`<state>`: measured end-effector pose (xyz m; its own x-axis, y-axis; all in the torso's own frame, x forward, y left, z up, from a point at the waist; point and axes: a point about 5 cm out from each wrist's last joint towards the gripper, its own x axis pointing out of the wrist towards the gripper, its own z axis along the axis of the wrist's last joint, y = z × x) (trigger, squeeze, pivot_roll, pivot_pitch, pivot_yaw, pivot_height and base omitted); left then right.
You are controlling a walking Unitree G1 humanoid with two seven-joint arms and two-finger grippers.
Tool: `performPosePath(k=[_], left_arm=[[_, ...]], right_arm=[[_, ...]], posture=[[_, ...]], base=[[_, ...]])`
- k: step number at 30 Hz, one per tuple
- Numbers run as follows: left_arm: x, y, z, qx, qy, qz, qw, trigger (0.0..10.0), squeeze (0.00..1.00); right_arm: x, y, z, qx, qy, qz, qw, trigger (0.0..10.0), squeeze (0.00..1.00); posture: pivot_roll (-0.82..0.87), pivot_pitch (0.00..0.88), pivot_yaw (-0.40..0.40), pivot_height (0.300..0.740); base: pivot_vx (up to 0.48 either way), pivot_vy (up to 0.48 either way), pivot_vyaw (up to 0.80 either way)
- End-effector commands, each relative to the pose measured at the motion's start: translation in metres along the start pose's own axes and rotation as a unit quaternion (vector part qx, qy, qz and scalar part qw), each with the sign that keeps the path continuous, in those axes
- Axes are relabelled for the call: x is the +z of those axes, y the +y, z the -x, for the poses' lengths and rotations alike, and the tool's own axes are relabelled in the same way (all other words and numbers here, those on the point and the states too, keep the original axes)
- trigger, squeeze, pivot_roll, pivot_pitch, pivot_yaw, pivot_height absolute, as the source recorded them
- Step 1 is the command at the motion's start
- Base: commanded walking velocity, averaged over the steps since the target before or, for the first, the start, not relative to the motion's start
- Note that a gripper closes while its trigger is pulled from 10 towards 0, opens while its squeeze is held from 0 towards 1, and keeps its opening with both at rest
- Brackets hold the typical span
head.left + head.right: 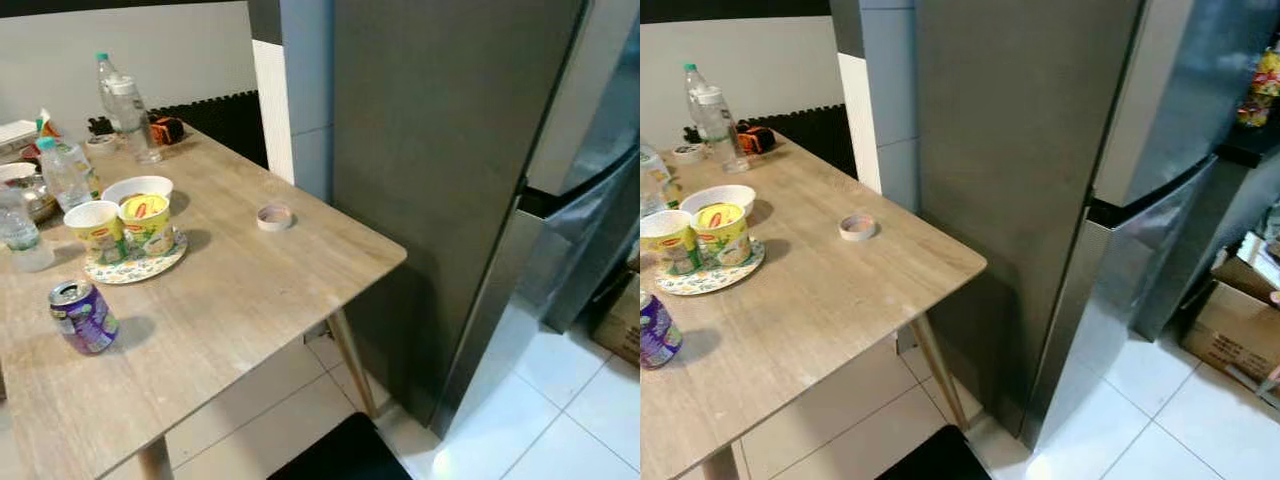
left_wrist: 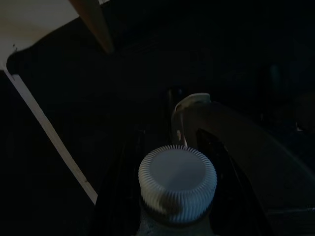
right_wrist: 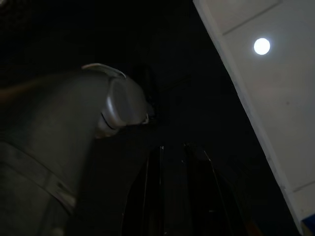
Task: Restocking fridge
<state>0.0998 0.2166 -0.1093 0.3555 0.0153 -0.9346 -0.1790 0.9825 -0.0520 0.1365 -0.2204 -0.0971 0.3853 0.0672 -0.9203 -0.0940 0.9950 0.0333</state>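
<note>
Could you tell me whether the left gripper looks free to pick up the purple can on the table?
Probably not: the left gripper already holds a white-capped bottle between its fingers, while the purple can stands unobstructed near the table edge.

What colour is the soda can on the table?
Purple, with a silver top; the can shows best in the left eye view.
</note>
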Motion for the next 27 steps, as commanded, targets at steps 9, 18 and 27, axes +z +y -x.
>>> performPosePath(k=[9, 18, 27], left_arm=[[-0.0042, -0.0063, -0.0006, -0.019, 0.007, 0.005, 1.0, 10.0, 0.0], [-0.0069, -0.0071, -0.0005, -0.02, 0.011, 0.005, 1.0, 10.0, 0.0], [-0.0096, -0.0068, -0.0001, -0.021, 0.014, 0.006, 1.0, 10.0, 0.0]], right_arm=[[0.0015, -0.0008, 0.0001, -0.002, -0.005, -0.002, 1.0, 10.0, 0.0], [0.001, -0.0024, 0.0006, -0.003, -0.005, -0.002, 1.0, 10.0, 0.0], [0.0007, -0.0028, 0.0008, -0.002, -0.005, -0.003, 1.0, 10.0, 0.0]], posture=[[-0.06, 0.0, 0.015, 0.74], [-0.06, 0.0, 0.015, 0.74], [-0.06, 0.0, 0.015, 0.74]], base=[[0.0, -0.469, 0.0], [0.0, -0.469, 0.0], [0.0, -0.471, 0.0]])
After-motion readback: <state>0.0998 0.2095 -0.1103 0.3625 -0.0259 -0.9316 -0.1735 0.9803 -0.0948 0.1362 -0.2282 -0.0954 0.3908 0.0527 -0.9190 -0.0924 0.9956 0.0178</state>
